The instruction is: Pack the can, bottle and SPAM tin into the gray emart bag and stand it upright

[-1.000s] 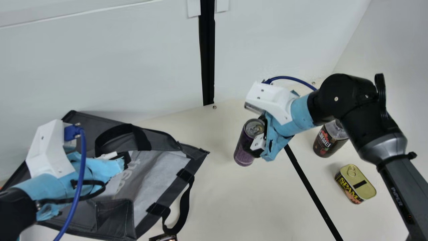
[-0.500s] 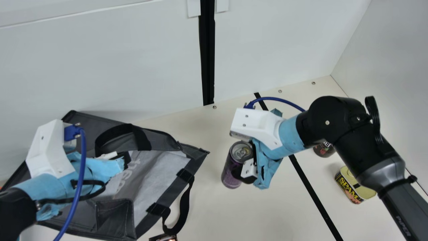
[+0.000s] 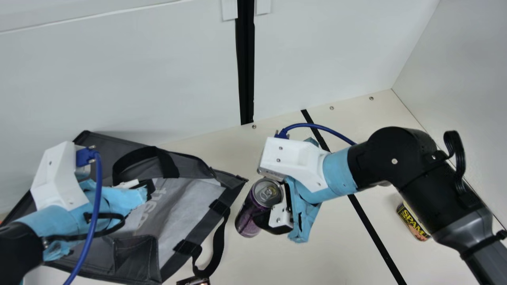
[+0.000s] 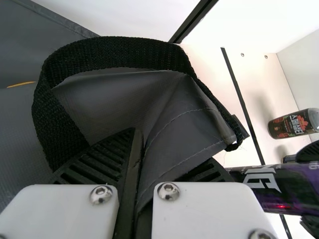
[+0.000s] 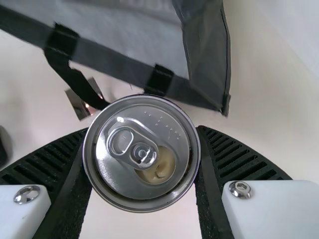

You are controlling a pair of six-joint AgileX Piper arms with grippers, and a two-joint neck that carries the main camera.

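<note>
In the main view, my left gripper (image 3: 147, 189) is over the gray bag (image 3: 190, 202), which lies slanted at the left. The left wrist view shows that gripper (image 4: 162, 157) shut on the bag's dark fabric below a black handle (image 4: 114, 52). My right gripper (image 3: 266, 215) holds the purple can (image 3: 246, 215), tilted, just right of the bag; in the right wrist view, the gripper (image 5: 143, 149) has the can's top (image 5: 142, 189) between its fingers. The SPAM tin (image 3: 412, 222) stands at the right, partly behind the right arm. The bottle (image 4: 294, 124) appears in the left wrist view.
A loose black strap (image 3: 218, 247) hangs off the bag's right side, with a small dark object (image 3: 194, 281) at its lower end. White walls rise behind and at the right. Black tape (image 3: 372, 231) crosses the table under my right arm.
My right arm has carried the can left and toward the table's front, closer to the bag. It now covers the bottle and part of the SPAM tin in the main view. The left arm kept still.
</note>
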